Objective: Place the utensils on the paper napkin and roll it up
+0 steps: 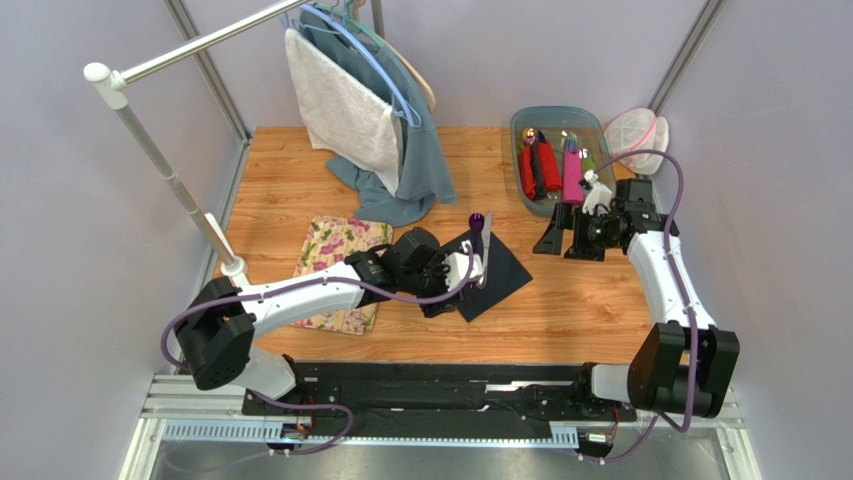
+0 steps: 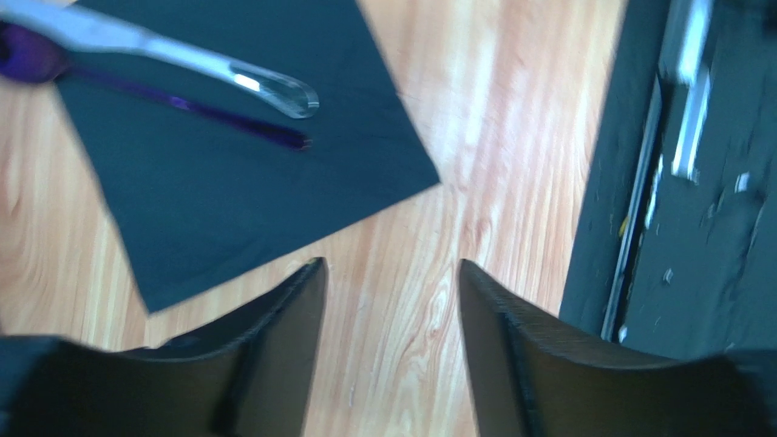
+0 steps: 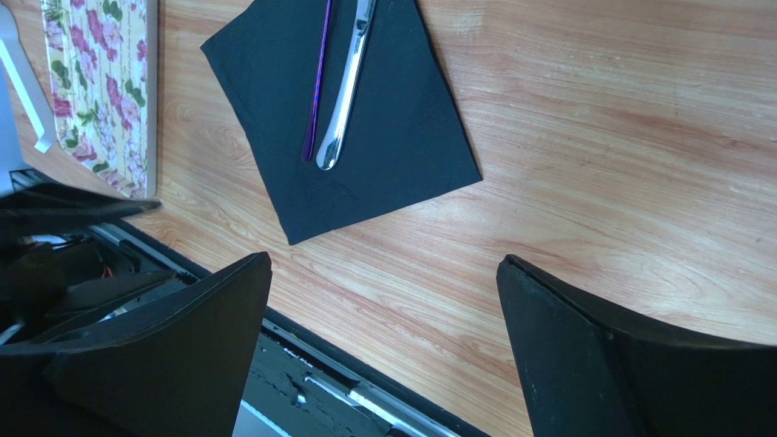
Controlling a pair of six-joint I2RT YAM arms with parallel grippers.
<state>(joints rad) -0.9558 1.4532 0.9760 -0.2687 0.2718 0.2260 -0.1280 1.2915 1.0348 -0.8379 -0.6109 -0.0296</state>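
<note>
Left gripper (image 2: 390, 273): jaws open, empty; the nearer arm. Paper napkin (image 2: 237, 182) lies at 11 o'clock of these jaws, carrying the purple spoon (image 2: 182, 106) and a silver utensil (image 2: 182, 59) (the knife), long axes parallel. Right gripper (image 3: 385, 264): open, empty, farther off.

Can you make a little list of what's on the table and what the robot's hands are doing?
napkin: dark, flat, not rolled
on napkin: purple spoon and silver utensil, side by side
left end effector: open, empty, over bare wood beside the napkin
right end effector: open, empty
mat: floral, left of the napkin
bin: far right, holds red and pink rolls
</note>
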